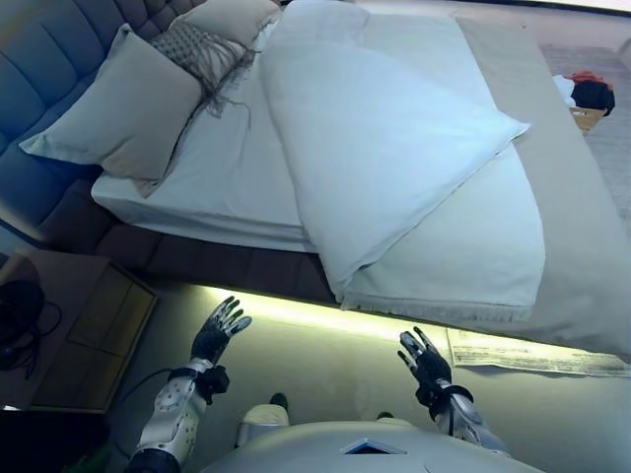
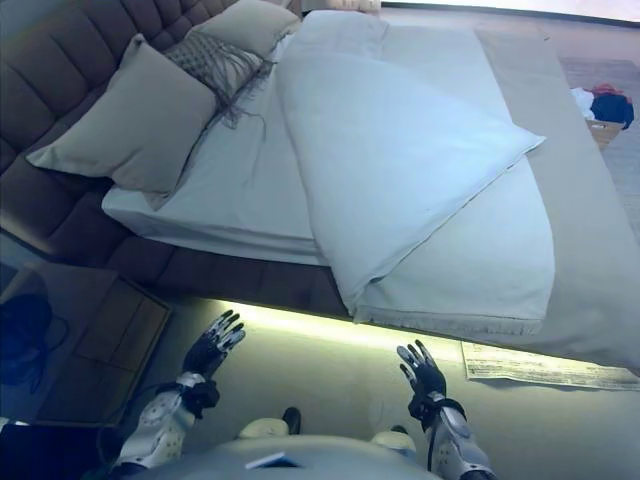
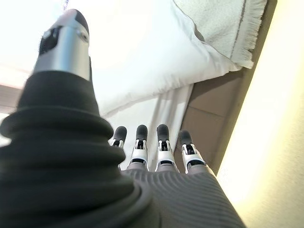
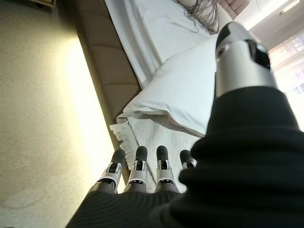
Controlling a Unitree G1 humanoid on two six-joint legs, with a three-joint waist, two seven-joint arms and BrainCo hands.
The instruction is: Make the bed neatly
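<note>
Small basket [image 1: 588, 116] sitting on the floor beyond the foot end of the bed w/ clothes [image 1: 592, 91] piled in it, red and dark bits plus something white; it's near the frame edge so can't make out more. Bed [image 1: 246, 271] lying across in front of the robot, white duvet [image 1: 385, 148] folded back diagonally on itself, its corner pointing toward the foot end, resting over a fringed pale blanket [image 1: 473, 266] that's hanging just over the near edge. White sheet [image 1: 232, 168] showing bare on the head end. Big beige pillow [image 1: 123, 108] leaning vs. the padded headboard [image 1: 39, 59], a fringed patterned cushion [image 1: 202, 49] and another pillow [image 1: 232, 18] sitting behind it, partly hidden. Nightstand [image 1: 84, 335] by the head end, something dark on it, hard to tell what. Paper sheet [image 1: 537, 355] lying on the floor under the bed edge. Left hand [image 1: 219, 330] and right hand [image 1: 424, 360] both hovering over the floor short of the bed, fingers spread straight, touching nothing.
</note>
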